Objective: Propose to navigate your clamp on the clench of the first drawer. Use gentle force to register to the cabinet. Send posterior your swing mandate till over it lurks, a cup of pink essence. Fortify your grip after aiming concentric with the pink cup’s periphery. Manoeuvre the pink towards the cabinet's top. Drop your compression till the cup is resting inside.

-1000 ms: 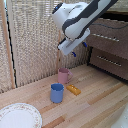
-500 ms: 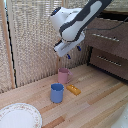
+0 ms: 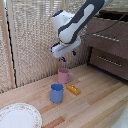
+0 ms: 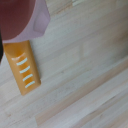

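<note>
- Clamp (image 3: 68,55): hangs in the air above the pink cup (image 3: 64,76), apart from it; blue fingertips pointing down with a gap between them, nothing held.
- Pink cup: upright on the wooden table (image 3: 100,100), beside the blue mug (image 3: 57,93) and the orange piece (image 3: 73,89); not yet grasped.
- Cabinet (image 3: 111,47): at the exterior view's right; both drawers look shut; cup not yet on its roof; grasp, carry and release judged outstanding.
- Writing, brands: none legible; orange piece shows white slots only.
</note>
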